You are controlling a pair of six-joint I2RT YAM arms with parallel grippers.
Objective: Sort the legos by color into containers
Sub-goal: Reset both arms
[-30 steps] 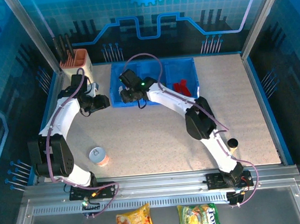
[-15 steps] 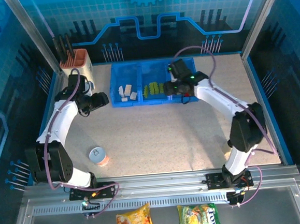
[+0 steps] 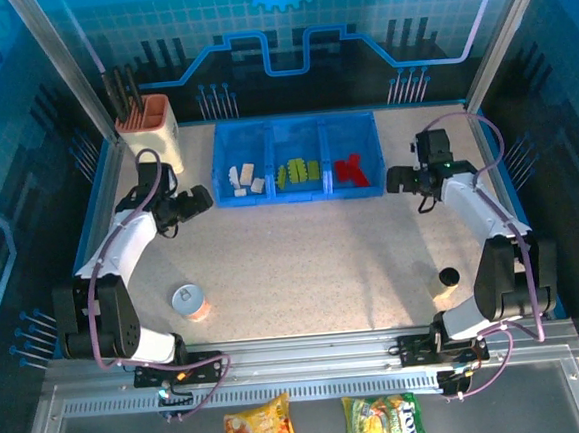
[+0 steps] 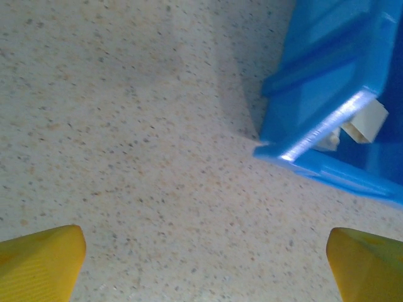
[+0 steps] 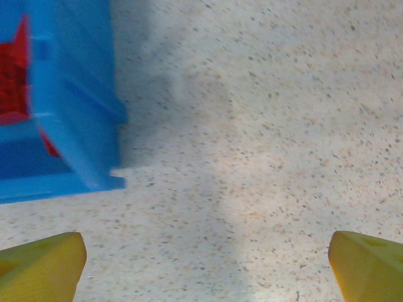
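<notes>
The legos point(image 3: 298, 172) lie inside the containers point(image 3: 298, 199): white in the left bin, green in the middle, red on the right, one color each. My left gripper point(image 3: 202, 196) and right gripper point(image 3: 394, 180) hang just beside the containers, wide open and empty. I think the sorting is done.

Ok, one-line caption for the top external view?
White legos, green legos and red legos lie in separate bins of the blue tray; left gripper and right gripper flank it.

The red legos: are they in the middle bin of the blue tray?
No, the red legos lie in the rightmost bin of the blue tray; the middle bin holds lime green legos.
</notes>
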